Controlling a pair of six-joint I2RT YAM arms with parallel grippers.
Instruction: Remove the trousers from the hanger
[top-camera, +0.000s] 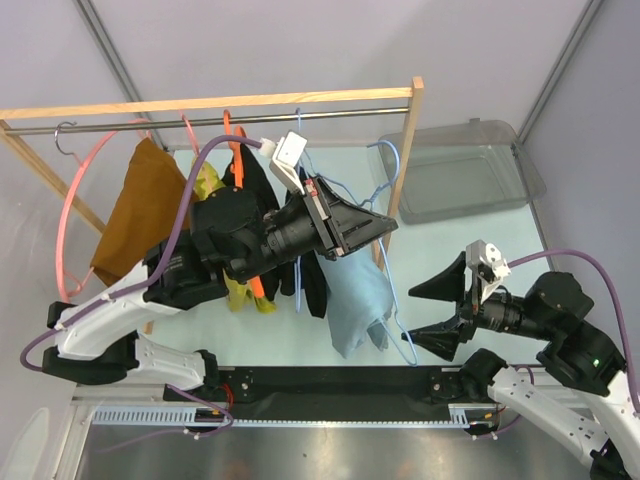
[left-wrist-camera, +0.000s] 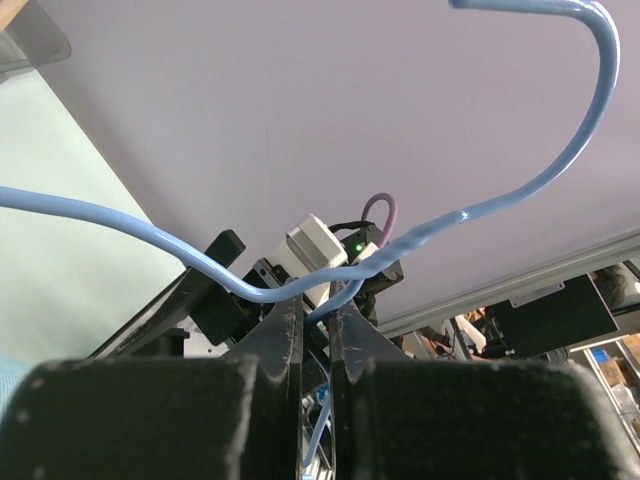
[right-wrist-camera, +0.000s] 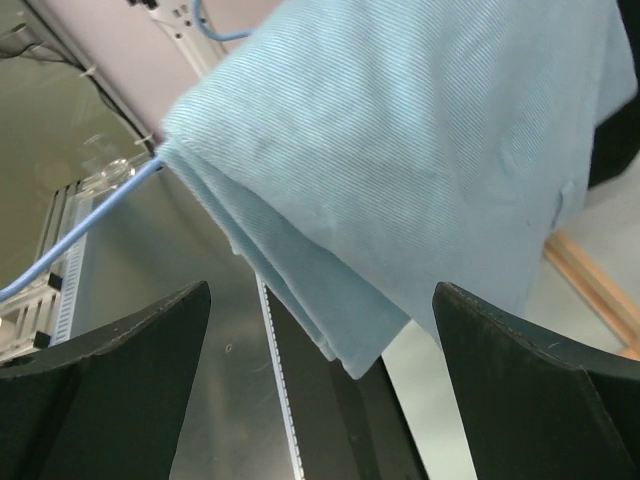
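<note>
Bright, even light; soft shadows

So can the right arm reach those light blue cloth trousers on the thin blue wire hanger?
Probably yes. The right end effector is open and faces the light blue cloth trousers, with nothing between them. The left end effector grips the thin blue wire hanger.

A rail (top-camera: 210, 104) runs across the back of the table (top-camera: 480, 228). Other clothes (top-camera: 145, 210) hang from its left and middle parts. My left tool (top-camera: 385, 225) reaches across in front of them and grips the wire of a hanger (top-camera: 393, 172). The trousers (top-camera: 358, 290) hang over that hanger, just below my left tool. My right tool (top-camera: 407, 316) is just right of the trousers, not touching them. A tub (top-camera: 470, 170) sits on the table at the back right.
</note>
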